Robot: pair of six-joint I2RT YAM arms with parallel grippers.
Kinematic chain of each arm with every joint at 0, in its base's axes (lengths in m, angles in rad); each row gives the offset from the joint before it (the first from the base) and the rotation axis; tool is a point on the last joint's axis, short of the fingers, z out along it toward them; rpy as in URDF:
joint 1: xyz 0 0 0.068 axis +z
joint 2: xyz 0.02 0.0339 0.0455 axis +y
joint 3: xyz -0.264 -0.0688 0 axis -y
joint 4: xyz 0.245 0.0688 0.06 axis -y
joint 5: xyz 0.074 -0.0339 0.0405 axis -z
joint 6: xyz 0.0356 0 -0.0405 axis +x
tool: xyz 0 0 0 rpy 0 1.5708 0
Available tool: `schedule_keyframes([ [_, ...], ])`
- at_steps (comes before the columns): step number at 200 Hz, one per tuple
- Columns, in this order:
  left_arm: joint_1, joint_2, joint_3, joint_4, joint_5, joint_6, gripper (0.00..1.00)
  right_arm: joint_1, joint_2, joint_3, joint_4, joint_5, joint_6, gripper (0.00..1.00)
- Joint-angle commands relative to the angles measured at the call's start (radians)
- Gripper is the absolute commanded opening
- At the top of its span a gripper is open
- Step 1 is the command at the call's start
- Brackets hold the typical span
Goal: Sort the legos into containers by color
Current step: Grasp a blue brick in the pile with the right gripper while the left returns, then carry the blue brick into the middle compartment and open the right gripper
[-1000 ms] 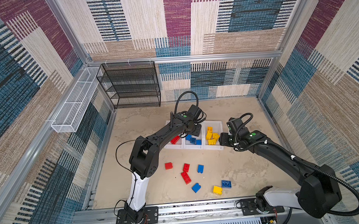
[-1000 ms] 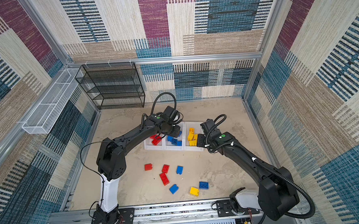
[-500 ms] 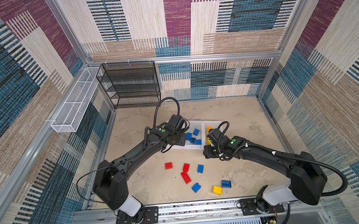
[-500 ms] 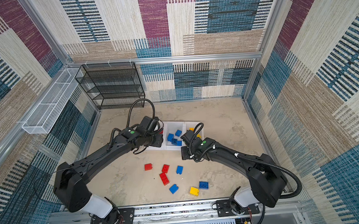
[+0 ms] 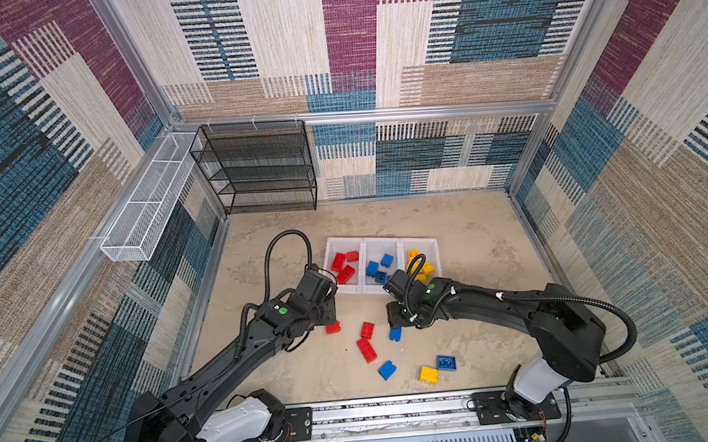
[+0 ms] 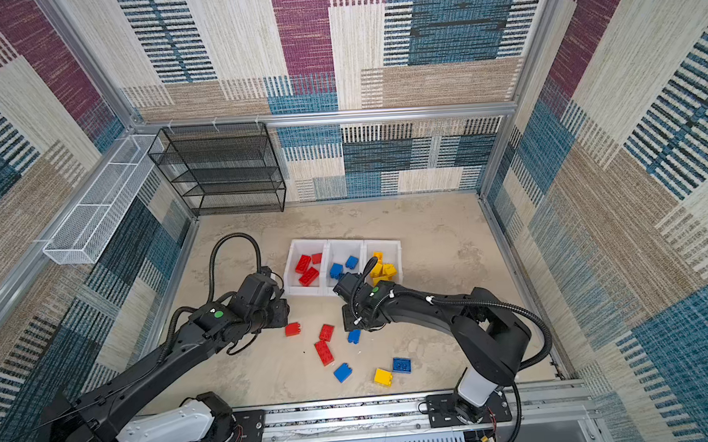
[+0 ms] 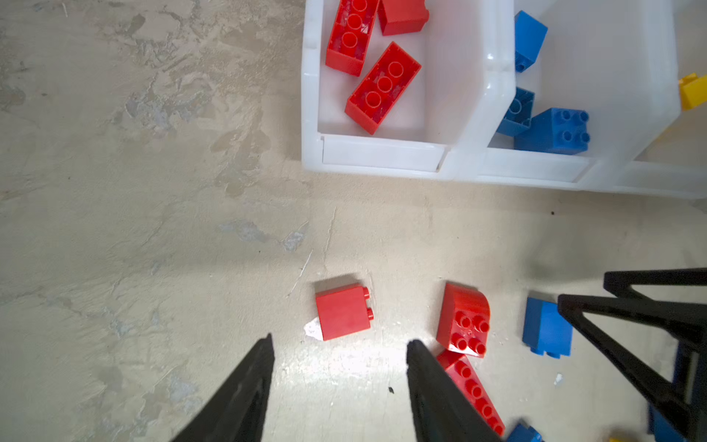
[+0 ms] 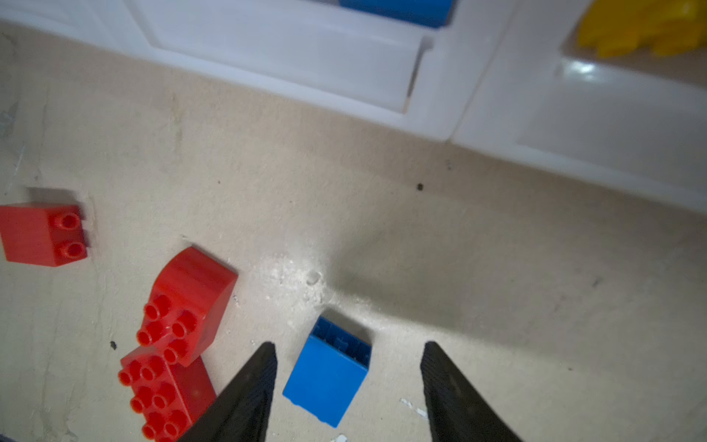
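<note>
Three joined white bins (image 7: 382,155) hold sorted bricks (image 7: 382,88). The left gripper (image 7: 339,340) hangs half open and empty, a small red brick (image 7: 342,313) just beyond its tips and a curved red brick (image 7: 463,321) close beside. The right gripper (image 8: 349,343), half open, straddles a blue brick (image 8: 327,377), seemingly without touching it. Open table (image 7: 153,191) lies on the left gripper's outer side.

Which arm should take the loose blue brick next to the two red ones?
Right. The right gripper, open, brackets that blue brick in its wrist view; the left gripper faces the lone square red brick instead.
</note>
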Motion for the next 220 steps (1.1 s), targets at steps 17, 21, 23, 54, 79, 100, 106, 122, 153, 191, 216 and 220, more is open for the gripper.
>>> schedule_keyframes([
  [17, 0.005, -0.017, -0.018, 0.025, -0.015, -0.028, 0.59, 0.028, 0.047, 0.021, -0.02, 0.011, 0.021, 0.64],
  [21, 0.005, -0.017, -0.02, 0.024, -0.014, -0.028, 0.59, 0.031, 0.05, 0.02, -0.02, 0.01, 0.023, 0.64],
  [23, 0.005, -0.017, -0.021, 0.025, -0.012, -0.028, 0.59, 0.03, 0.05, 0.019, -0.02, 0.01, 0.024, 0.64],
  [54, 0.005, -0.029, -0.04, 0.031, -0.004, -0.035, 0.59, 0.04, 0.067, 0.021, -0.037, 0.026, 0.031, 0.62],
  [79, 0.005, -0.04, -0.052, 0.035, -0.001, -0.042, 0.59, 0.048, 0.074, 0.017, -0.04, 0.025, 0.036, 0.6],
  [100, 0.005, -0.05, -0.059, 0.032, -0.003, -0.046, 0.59, 0.056, 0.079, 0.015, -0.037, 0.017, 0.038, 0.55],
  [106, 0.005, -0.053, -0.061, 0.031, -0.003, -0.048, 0.59, 0.059, 0.08, 0.012, -0.035, 0.015, 0.04, 0.54],
  [122, 0.006, -0.06, -0.068, 0.033, -0.001, -0.052, 0.59, 0.064, 0.083, 0.009, -0.031, 0.012, 0.043, 0.5],
  [153, 0.005, -0.073, -0.074, 0.031, 0.001, -0.057, 0.59, 0.067, 0.085, 0.005, -0.016, 0.004, 0.046, 0.43],
  [191, 0.005, -0.08, -0.074, 0.016, -0.001, -0.06, 0.59, 0.067, 0.078, 0.016, -0.006, 0.012, 0.039, 0.36],
  [216, 0.005, -0.09, -0.075, 0.007, 0.005, -0.063, 0.59, 0.053, 0.067, 0.063, -0.02, 0.032, 0.003, 0.35],
  [220, 0.005, -0.091, -0.075, 0.008, 0.008, -0.064, 0.59, 0.045, 0.066, 0.076, -0.024, 0.036, -0.009, 0.35],
])
